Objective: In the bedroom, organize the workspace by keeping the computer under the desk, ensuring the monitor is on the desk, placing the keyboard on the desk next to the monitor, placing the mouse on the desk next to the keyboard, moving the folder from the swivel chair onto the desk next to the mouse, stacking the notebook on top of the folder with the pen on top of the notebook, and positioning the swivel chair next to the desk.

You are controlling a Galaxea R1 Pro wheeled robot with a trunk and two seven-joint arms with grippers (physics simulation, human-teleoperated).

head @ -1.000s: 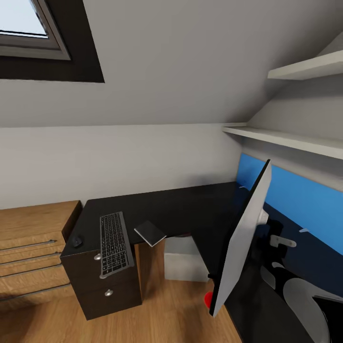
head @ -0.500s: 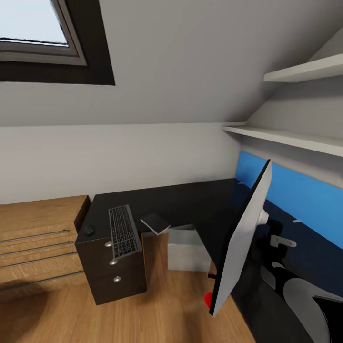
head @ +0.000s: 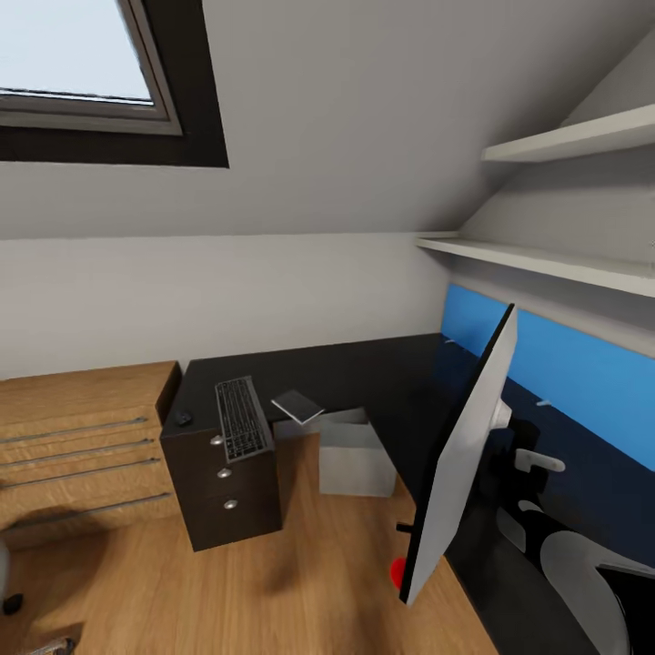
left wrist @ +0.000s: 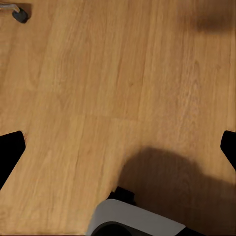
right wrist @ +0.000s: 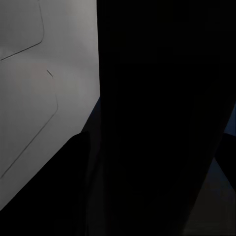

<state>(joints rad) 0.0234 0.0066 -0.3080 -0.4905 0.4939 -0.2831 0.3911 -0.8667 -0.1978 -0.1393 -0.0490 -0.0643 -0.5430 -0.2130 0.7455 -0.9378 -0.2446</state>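
Sloped-ceiling bedroom: L-shaped black desk (head: 364,377) carries slim silver-grey keyboard (head: 242,418), small black mouse (head: 184,418) and dark-grey notebook (head: 297,406). Light-grey tower computer (head: 355,452) sits beneath. Wide grey-backed monitor (head: 459,455) is held tilted nearby. Left gripper (left wrist: 118,147) fingers spread over wood floor (left wrist: 123,73); right gripper holds the monitor.

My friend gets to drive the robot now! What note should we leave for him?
Pincers: left pincer open above the wooden floor; right pincer holding the monitor.
On the desk's far end lie the keyboard, mouse and notebook, which overhangs the edge. The computer sits under the desk. The monitor is held steeply tilted by the right arm.
Done: computer.
Left: stand monitor, line up keyboard and mouse beside it, stack folder, notebook, pen, bring chair.
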